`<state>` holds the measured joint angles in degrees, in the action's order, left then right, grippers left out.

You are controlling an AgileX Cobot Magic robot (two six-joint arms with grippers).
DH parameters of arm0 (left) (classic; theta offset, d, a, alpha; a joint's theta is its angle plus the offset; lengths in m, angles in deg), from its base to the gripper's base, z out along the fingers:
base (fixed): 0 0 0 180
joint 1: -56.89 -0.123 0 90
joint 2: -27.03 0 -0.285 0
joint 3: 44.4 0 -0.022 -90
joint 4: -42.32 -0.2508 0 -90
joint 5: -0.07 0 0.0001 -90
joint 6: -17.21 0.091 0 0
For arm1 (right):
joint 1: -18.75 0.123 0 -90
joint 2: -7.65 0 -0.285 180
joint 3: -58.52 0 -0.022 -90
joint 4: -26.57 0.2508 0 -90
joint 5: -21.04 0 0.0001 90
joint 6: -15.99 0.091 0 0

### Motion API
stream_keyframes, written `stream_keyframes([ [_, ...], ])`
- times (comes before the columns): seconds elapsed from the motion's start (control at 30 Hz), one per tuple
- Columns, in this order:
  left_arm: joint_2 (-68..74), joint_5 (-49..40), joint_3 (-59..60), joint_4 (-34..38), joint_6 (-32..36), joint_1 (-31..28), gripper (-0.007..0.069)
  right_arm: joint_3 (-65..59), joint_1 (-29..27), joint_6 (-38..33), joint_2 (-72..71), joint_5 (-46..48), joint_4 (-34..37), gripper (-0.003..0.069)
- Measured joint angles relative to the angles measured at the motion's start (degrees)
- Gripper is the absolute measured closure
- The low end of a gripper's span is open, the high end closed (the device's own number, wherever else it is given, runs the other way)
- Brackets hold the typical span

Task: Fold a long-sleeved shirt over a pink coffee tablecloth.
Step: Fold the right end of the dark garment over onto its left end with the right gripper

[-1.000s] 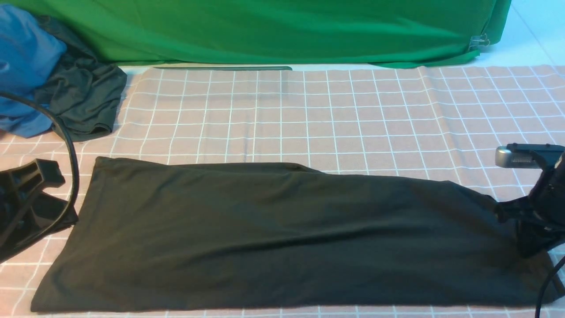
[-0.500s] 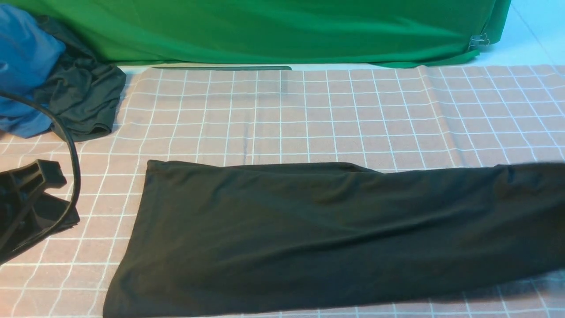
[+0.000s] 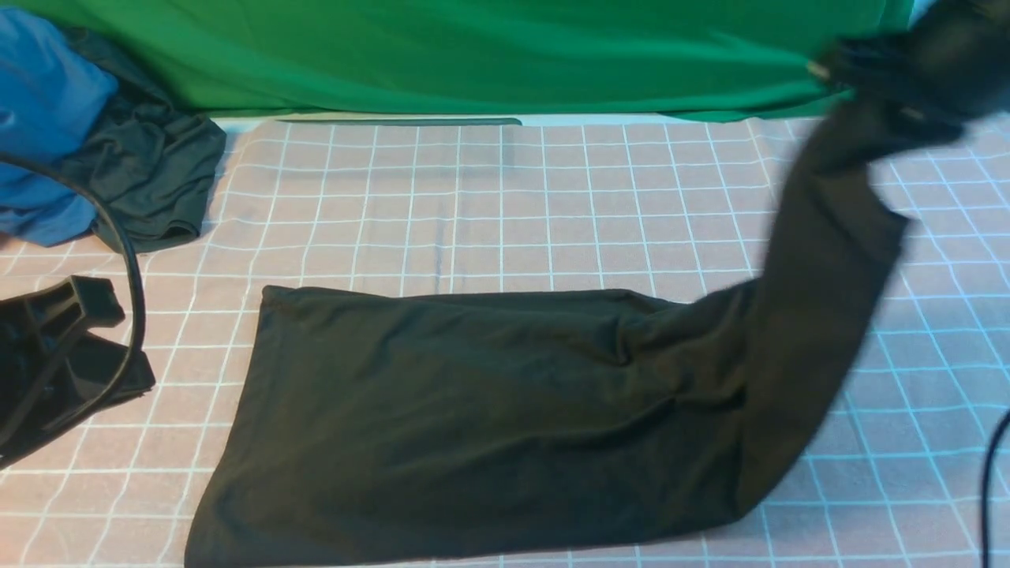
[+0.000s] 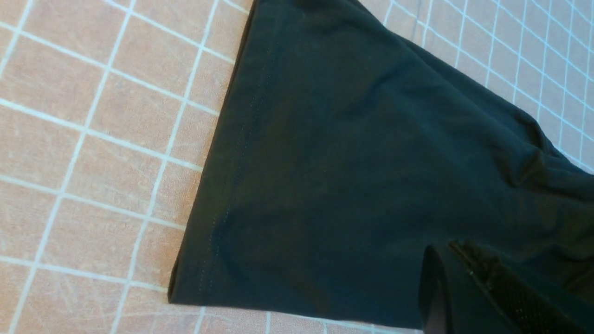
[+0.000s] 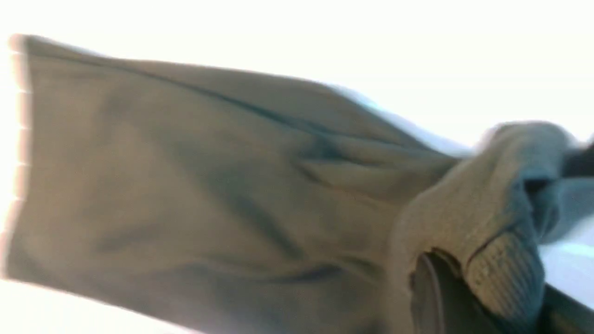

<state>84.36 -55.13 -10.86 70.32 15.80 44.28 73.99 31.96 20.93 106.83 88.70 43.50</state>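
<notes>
The long-sleeved shirt (image 3: pixel 489 410) is a black strip lying lengthwise on the pink coffee tablecloth (image 3: pixel 505 205); its print and neck label are hidden. The strip's right end rises steeply off the cloth to my right gripper (image 3: pixel 884 75), which is blurred, high at the far right. In the right wrist view that gripper (image 5: pixel 459 273) is shut on bunched fabric with a ribbed cuff (image 5: pixel 501 273). My left gripper (image 3: pixel 95 347) is shut at the left, apart from the shirt's hem (image 4: pixel 218 195). Its fingers (image 4: pixel 436 287) show with nothing between them.
A smaller dark garment (image 3: pixel 150 181) bunched with blue cloth (image 3: pixel 39 110) lies at the back left. A green cloth (image 3: pixel 473 55) hangs along the back edge. A black cable (image 3: pixel 130 268) loops over the left arm.
The shirt slid to the right, away from the left gripper. Its right end then swung up and towards the back in the right gripper. The left gripper barely moved.
</notes>
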Motion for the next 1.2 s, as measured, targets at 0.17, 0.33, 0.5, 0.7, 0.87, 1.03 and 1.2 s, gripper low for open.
stream_keyframes([
  [0.17,0.0,0.7,0.0,0.5,0.3,0.0,0.0610,3.2,10.2,3.5,2.8,-6.9,3.4,0.0544],
  [0.33,0.0,0.7,0.0,0.8,0.6,0.0,0.0610,3.4,17.8,5.4,6.9,-14.3,6.0,0.0544],
  [0.5,0.0,0.7,0.0,0.8,0.7,0.0,0.0610,3.4,23.4,3.9,11.7,-19.9,11.5,0.0544],
  [0.7,0.0,0.7,0.0,0.8,0.7,0.0,0.0610,3.4,27.7,3.6,16.8,-24.6,14.9,0.0544],
  [0.87,0.0,0.7,0.0,0.8,0.7,0.0,0.0610,3.4,30.4,0.7,19.7,-26.9,18.7,0.0544],
  [1.03,0.0,0.7,0.0,0.8,0.7,0.0,0.0610,3.4,32.4,-1.4,20.7,-30.7,21.2,0.0544],
  [1.2,0.0,0.7,0.0,0.8,0.7,0.0,0.0610,3.5,32.8,-1.8,22.8,-33.0,22.2,0.0544],
])
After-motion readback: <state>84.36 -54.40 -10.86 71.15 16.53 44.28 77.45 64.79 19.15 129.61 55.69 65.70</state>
